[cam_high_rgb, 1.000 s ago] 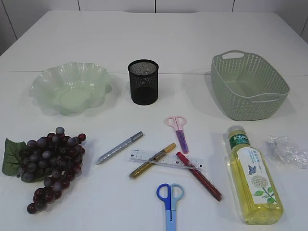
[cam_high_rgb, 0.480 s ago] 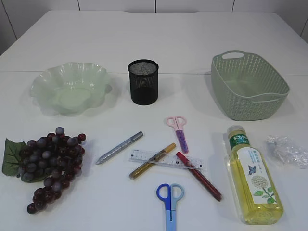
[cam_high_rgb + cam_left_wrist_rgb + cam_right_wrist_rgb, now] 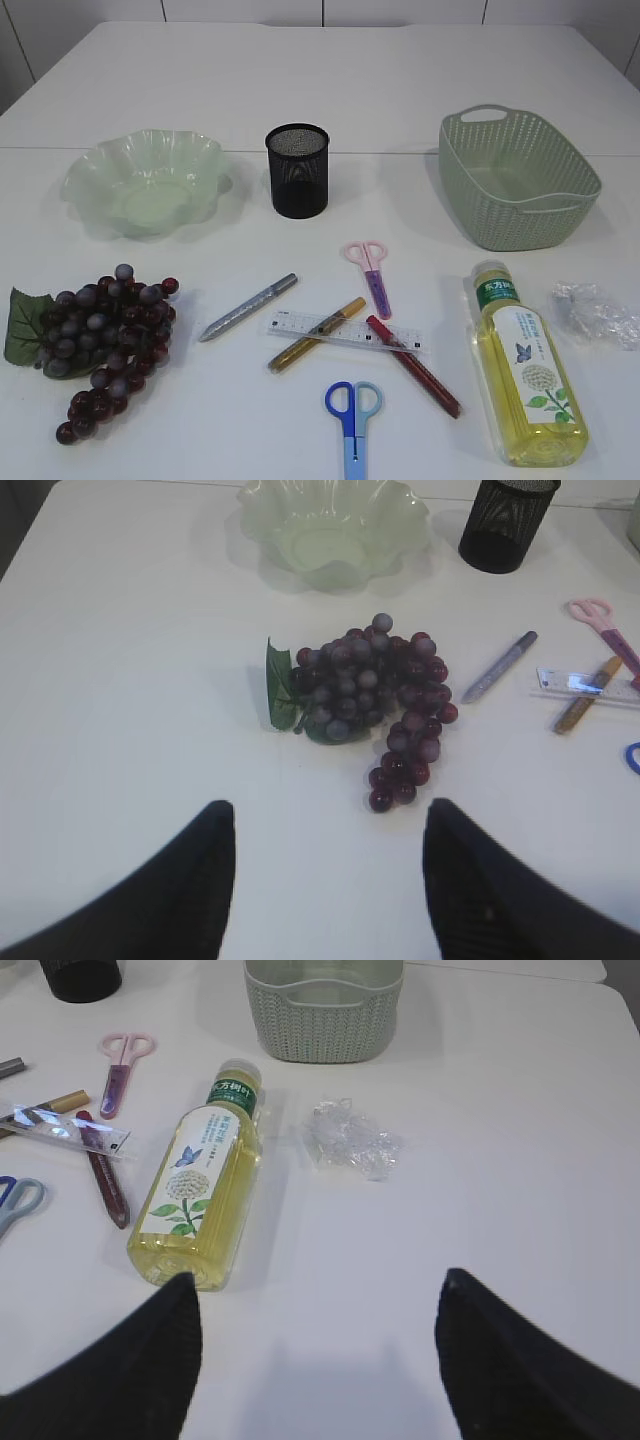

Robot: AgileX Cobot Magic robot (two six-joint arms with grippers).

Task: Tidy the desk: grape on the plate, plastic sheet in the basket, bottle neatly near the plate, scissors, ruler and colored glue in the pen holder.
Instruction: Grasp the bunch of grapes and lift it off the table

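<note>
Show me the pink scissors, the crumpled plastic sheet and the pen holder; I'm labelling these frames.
pink scissors (image 3: 371,268): exterior view, on the pivot where handles meet blades.
plastic sheet (image 3: 348,1140): right wrist view, middle of the crumpled wad.
pen holder (image 3: 298,178): exterior view, front mesh wall.

White table (image 3: 400,70) before a pale panelled wall (image 3: 400,10).
</note>
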